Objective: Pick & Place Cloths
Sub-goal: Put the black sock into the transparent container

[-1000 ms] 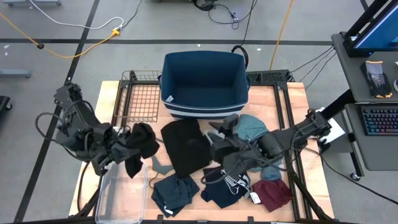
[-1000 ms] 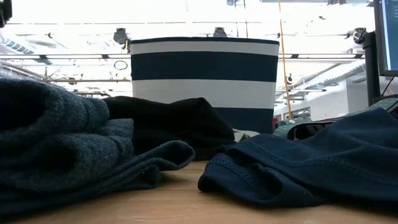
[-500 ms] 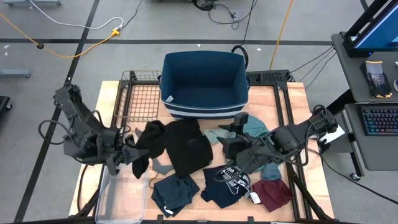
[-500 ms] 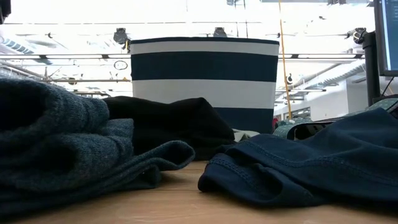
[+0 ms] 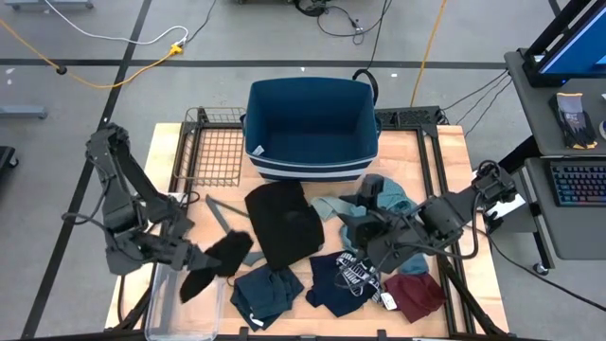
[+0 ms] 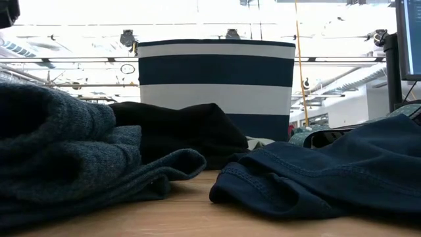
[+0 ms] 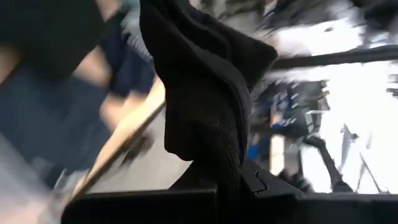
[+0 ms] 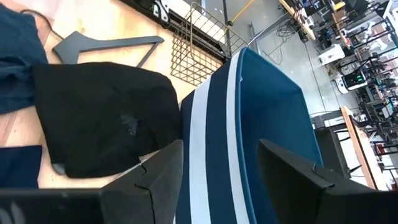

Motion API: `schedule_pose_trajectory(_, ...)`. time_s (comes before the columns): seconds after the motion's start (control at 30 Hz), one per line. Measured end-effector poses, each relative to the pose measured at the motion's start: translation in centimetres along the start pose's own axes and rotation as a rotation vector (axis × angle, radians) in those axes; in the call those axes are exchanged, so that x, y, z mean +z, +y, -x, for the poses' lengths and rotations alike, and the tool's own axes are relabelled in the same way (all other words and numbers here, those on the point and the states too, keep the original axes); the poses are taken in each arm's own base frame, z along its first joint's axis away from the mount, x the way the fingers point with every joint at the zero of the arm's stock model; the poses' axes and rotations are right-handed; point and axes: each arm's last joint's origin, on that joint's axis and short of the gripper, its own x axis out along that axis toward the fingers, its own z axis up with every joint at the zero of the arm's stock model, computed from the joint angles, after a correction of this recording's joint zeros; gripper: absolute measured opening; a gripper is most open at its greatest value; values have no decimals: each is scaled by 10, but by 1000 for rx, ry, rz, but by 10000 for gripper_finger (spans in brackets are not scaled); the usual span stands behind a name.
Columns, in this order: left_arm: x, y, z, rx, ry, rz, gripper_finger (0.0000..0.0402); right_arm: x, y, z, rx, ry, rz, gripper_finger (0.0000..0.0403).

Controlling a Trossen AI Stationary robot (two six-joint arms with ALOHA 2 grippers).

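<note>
My left gripper [image 5: 196,258] is shut on a small black knit cloth [image 5: 221,260] above the far corner of a clear bin [image 5: 169,308]. A big black cloth [image 5: 282,224] lies mid-table, with a dark teal cloth [image 5: 265,292], a navy cloth with white print [image 5: 343,280] and a maroon cloth [image 5: 414,294] along the near edge. My right gripper [image 5: 352,230] hovers open above the pale green cloth [image 5: 329,206] and the teal checked cloth [image 5: 386,196]. It holds nothing in the right wrist view [image 8: 217,186]. My left gripper [image 7: 221,190] pinches the black knit cloth between its two fingers by a bunched part [image 7: 217,163]; edge or fold, I cannot tell. The fingers come level from the table's left. The cloth is lifted clear, and its loose end [image 5: 192,285] droops over the bin.
A navy basket with a white stripe [image 5: 312,128] stands at the far middle, next to a wire rack [image 5: 213,147] on its left. A grey hanger [image 5: 222,214] lies bare left of the big black cloth. Bare wood shows at the far right corner.
My left gripper has swung toward the near edge and turned, carrying the small black cloth from beside the big black cloth to above the clear bin. That uncovered the grey hanger. My right gripper has drifted toward the table's right, off the big black cloth.
</note>
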Motion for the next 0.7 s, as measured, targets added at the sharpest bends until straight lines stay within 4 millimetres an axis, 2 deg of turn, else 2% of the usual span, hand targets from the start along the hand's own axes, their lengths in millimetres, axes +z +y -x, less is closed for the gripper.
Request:
schedule_pose_trajectory(0.17,-4,21,4,279,213,192,0,-2,1,0,17,11,-11,196)
schedule_pose_trajectory(0.3,-6,30,9,446,310,257,0,-2,1,0,39,11,-23,196)
schedule_pose_trajectory(0.53,-5,43,18,641,335,275,0,-2,2,0,75,13,-34,196)
schedule_pose_trajectory(0.7,2,53,21,752,269,228,0,-2,2,0,75,13,-34,196)
